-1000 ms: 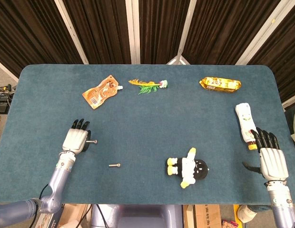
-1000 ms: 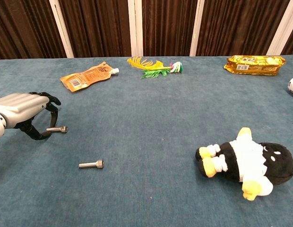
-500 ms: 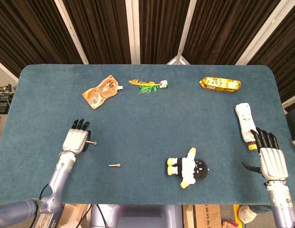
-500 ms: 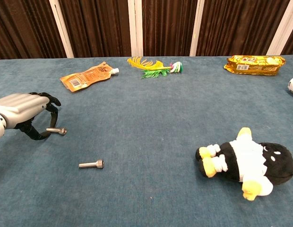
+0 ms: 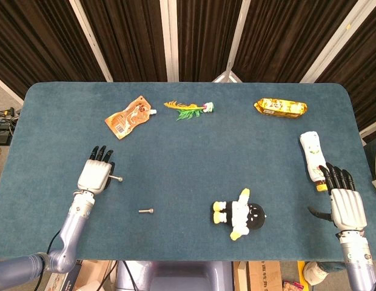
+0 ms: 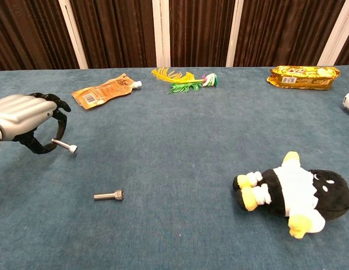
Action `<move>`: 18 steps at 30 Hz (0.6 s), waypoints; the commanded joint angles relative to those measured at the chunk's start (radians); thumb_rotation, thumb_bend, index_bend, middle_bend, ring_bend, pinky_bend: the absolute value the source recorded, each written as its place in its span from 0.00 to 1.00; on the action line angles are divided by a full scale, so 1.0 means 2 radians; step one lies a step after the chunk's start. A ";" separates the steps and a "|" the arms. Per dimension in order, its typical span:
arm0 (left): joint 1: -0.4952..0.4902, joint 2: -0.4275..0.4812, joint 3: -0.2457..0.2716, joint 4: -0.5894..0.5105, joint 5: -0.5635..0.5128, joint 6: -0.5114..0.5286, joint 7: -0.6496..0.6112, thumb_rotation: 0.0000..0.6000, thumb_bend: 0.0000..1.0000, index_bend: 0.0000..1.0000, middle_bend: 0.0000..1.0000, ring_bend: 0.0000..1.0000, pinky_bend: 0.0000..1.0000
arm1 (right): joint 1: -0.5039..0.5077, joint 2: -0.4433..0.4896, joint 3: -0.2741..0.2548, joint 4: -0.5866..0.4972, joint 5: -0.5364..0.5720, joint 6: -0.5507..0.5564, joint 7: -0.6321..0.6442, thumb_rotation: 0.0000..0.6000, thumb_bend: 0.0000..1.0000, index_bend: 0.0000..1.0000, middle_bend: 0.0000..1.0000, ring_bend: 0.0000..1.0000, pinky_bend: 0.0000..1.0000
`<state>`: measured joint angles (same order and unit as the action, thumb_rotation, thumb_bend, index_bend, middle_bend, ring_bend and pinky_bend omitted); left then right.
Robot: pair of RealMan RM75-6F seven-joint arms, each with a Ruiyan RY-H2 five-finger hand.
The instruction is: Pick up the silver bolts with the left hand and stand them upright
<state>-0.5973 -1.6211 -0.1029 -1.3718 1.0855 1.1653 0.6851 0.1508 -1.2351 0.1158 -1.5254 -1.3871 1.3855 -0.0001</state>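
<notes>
Left hand (image 6: 25, 121) pinches silver bolt (image 6: 65, 147) by shank, head pointing right, clear of table (image 5: 188, 151). Second silver bolt (image 6: 109, 196) lies flat, near, right of left hand. Right hand (image 5: 342, 197) far right, fingers spread, holding nothing.

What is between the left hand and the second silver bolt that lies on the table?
Nothing visible. The left hand already pinches one silver bolt, raised off the cloth. The other bolt lies flat nearer the front edge, with only bare blue table between them. The penguin plush toy is far off to the right.
</notes>
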 commanded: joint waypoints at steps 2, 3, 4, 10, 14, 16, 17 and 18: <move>-0.004 0.009 0.013 -0.010 0.021 0.023 0.055 1.00 0.53 0.57 0.13 0.00 0.00 | 0.000 0.001 -0.001 -0.001 0.000 -0.001 0.001 1.00 0.05 0.09 0.07 0.02 0.00; -0.004 0.010 0.014 -0.011 0.023 0.025 0.064 1.00 0.53 0.57 0.13 0.00 0.00 | 0.000 0.001 -0.001 -0.001 0.000 -0.001 0.001 1.00 0.05 0.09 0.07 0.02 0.00; -0.005 0.011 0.016 -0.012 0.025 0.027 0.074 1.00 0.54 0.57 0.13 0.00 0.00 | 0.000 0.001 -0.001 -0.001 -0.001 -0.001 0.002 1.00 0.05 0.09 0.07 0.02 0.00; -0.009 0.013 0.020 -0.016 0.027 0.038 0.131 1.00 0.53 0.57 0.12 0.00 0.00 | 0.000 0.001 -0.001 -0.002 -0.001 -0.002 0.005 1.00 0.05 0.09 0.07 0.02 0.00; -0.014 0.014 0.025 -0.008 0.039 0.050 0.179 1.00 0.53 0.57 0.12 0.00 0.00 | 0.001 0.001 -0.001 -0.001 0.000 -0.003 0.005 1.00 0.05 0.09 0.07 0.02 0.00; -0.016 0.012 0.027 -0.001 0.045 0.054 0.195 1.00 0.53 0.57 0.12 0.00 0.00 | 0.001 0.001 -0.001 -0.001 0.000 -0.004 0.005 1.00 0.05 0.09 0.07 0.02 0.00; -0.017 0.011 0.027 0.002 0.046 0.055 0.200 1.00 0.53 0.57 0.12 0.00 0.00 | 0.001 0.001 -0.001 -0.001 0.000 -0.004 0.004 1.00 0.05 0.09 0.07 0.02 0.00; -0.017 0.009 0.027 0.007 0.046 0.055 0.205 1.00 0.53 0.57 0.12 0.00 0.00 | 0.001 0.000 -0.001 -0.001 0.000 -0.004 0.004 1.00 0.05 0.09 0.07 0.02 0.00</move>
<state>-0.6270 -1.5986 -0.0525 -1.3720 1.1695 1.2680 1.0783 0.1528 -1.2342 0.1135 -1.5267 -1.3875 1.3776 0.0078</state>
